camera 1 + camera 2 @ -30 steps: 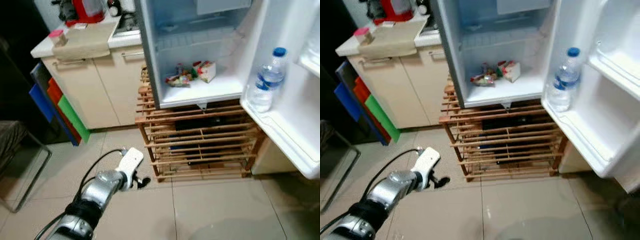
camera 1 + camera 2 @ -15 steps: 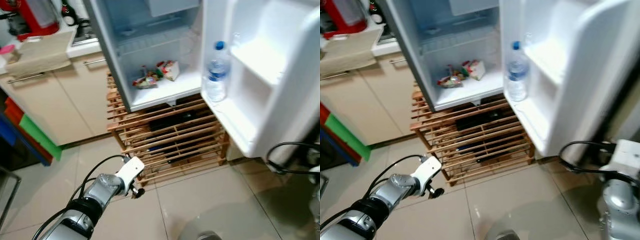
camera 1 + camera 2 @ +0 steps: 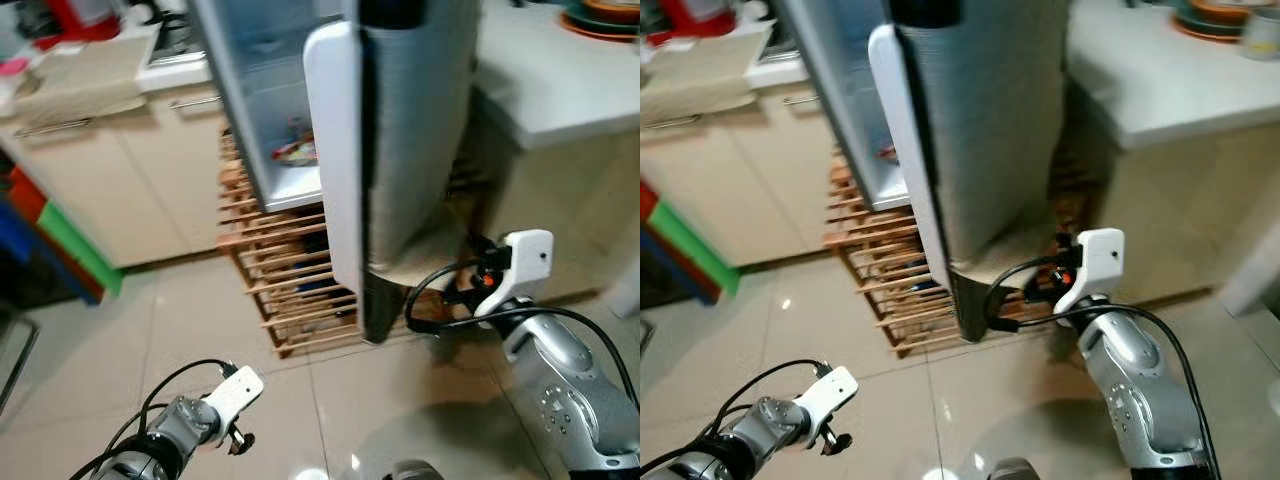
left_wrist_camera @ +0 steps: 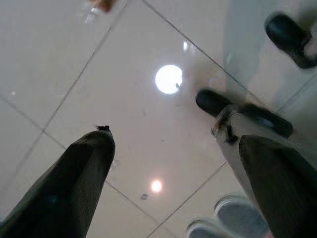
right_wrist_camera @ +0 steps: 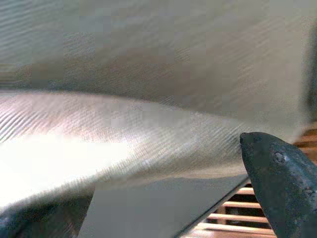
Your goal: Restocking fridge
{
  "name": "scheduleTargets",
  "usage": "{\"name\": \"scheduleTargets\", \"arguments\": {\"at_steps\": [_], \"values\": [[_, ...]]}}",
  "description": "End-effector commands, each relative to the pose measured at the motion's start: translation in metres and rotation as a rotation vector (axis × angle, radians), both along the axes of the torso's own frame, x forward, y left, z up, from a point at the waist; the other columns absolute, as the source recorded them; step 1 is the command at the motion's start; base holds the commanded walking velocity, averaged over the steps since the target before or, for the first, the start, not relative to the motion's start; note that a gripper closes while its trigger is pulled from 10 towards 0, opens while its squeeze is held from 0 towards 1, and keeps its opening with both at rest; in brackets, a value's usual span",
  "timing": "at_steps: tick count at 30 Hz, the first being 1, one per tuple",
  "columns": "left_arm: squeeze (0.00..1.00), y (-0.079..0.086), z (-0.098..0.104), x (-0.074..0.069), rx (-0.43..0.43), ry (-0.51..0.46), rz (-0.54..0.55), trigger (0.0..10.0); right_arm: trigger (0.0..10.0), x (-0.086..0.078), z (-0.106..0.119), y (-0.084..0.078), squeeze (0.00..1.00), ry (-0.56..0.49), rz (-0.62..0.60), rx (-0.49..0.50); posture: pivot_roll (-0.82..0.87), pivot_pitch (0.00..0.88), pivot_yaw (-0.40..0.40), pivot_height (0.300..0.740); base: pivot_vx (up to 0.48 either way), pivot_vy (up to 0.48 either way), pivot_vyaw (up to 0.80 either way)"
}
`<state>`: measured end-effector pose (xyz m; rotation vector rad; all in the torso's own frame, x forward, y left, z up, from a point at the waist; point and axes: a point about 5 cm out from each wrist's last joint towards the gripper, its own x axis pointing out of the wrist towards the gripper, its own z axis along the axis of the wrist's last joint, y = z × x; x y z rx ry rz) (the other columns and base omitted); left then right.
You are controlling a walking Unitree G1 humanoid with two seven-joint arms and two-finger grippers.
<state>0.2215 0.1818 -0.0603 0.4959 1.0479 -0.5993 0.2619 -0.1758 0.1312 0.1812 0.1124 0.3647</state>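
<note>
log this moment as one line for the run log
fridge door: partly swung shut | right gripper: at door's lower outer face | left gripper: open, idle over floor | wooden rack: under fridge

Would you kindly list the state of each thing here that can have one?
Grey fridge door: partly open, swung edge-on to the head camera.
Left gripper: open, empty, over the tiled floor.
Right gripper: behind the door's lower edge.

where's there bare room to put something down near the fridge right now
Bare spots: the white counter right of the fridge door, short of the dishes at its far corner, and the floor tiles between the cabinets and the wooden rack. Crowded: the door's lower edge, where the right claw sits against it.
</note>
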Motion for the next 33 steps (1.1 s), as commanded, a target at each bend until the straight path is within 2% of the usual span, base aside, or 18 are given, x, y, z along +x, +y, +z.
{"name": "scheduleTargets", "arguments": {"at_steps": [1,5,6,7,8,9,10,11,12,14,16,18,23,25,30,33], "values": [[0.0,-0.006,0.009,0.015,-0.036,-0.079,0.025,10.0,10.0,0.002,0.004,0.001,0.0,-0.001,0.004,0.014,-0.14,0.0,0.121,0.74,0.0,0.0,0.0],[0.0,-0.031,0.036,0.051,-0.178,-0.298,0.075,10.0,10.0,0.015,-0.002,-0.023,0.0,-0.022,-0.241,-0.161,-0.14,0.0,0.114,0.74,0.0,0.0,0.0],[0.0,-0.026,0.046,0.059,-0.224,-0.371,0.095,10.0,10.0,0.017,-0.002,-0.029,0.0,-0.039,-0.311,-0.195,-0.14,0.0,0.113,0.74,0.0,0.0,0.0],[0.0,-0.025,0.065,0.073,-0.328,-0.491,0.142,10.0,10.0,0.018,-0.001,-0.033,0.0,-0.053,-0.37,-0.202,-0.14,0.0,0.114,0.74,0.0,0.0,0.0],[0.0,-0.025,0.065,0.073,-0.328,-0.491,0.142,10.0,10.0,0.018,-0.001,-0.033,0.0,-0.053,-0.37,-0.202,-0.14,0.0,0.114,0.74,0.0,0.0,0.0],[0.0,-0.026,0.09,0.088,-0.453,-0.605,0.202,10.0,10.0,0.02,0.0,-0.035,0.0,-0.068,-0.423,-0.204,-0.15,0.0,0.118,0.74,0.0,0.0,0.0],[0.0,-0.025,0.107,0.095,-0.535,-0.675,0.238,10.0,10.0,0.021,0.001,-0.035,0.0,-0.075,-0.449,-0.198,-0.14,0.0,0.119,0.74,0.0,0.0,0.0],[0.0,-0.033,0.134,0.104,-0.623,-0.771,0.263,10.0,10.0,0.023,0.001,-0.029,0.0,-0.084,-0.452,-0.181,-0.14,0.0,0.116,0.74,0.0,0.0,0.0],[0.0,-0.033,0.134,0.104,-0.623,-0.771,0.263,10.0,10.0,0.023,0.001,-0.029,0.0,-0.084,-0.452,-0.181,-0.14,0.0,0.116,0.74,0.0,0.0,0.0],[0.0,-0.048,0.177,0.106,-0.744,-0.901,0.277,10.0,10.0,0.026,-0.001,-0.013,0.0,-0.093,-0.416,-0.167,-0.12,0.0,0.103,0.74,0.0,0.0,0.0],[0.0,-0.055,0.196,0.105,-0.823,-0.956,0.308,10.0,10.0,0.028,-0.003,-0.001,0.0,-0.099,-0.374,-0.161,-0.11,0.0,0.091,0.74,0.0,0.0,0.0],[0.0,-0.058,0.206,0.106,-0.85,-0.987,0.317,10.0,10.0,0.029,-0.005,0.005,0.0,-0.109,-0.346,-0.17,-0.09,0.0,0.085,0.74,0.0,0.0,0.0],[0.0,-0.051,0.218,0.103,-0.86,-1.041,0.348,10.0,10.0,0.035,-0.003,0.007,0.0,-0.142,-0.354,-0.166,-0.08,0.0,0.077,0.74,0.0,0.0,0.0],[0.0,-0.051,0.227,0.099,-0.84,-1.07,0.343,10.0,10.0,0.038,0.004,0.007,0.0,-0.19,-0.366,-0.171,-0.08,0.0,0.078,0.74,0.0,0.0,0.0],[0.0,-0.055,0.233,0.1,-0.773,-1.111,0.294,10.0,10.0,0.041,0.007,0.01,0.0,-0.211,-0.379,-0.162,-0.08,0.0,0.087,0.74,0.0,0.0,0.0],[0.0,-0.054,0.235,0.101,-0.772,-1.128,0.291,10.0,10.0,0.041,0.006,0.012,0.0,-0.214,-0.377,-0.163,-0.09,0.0,0.091,0.74,0.0,0.0,0.0]]}}
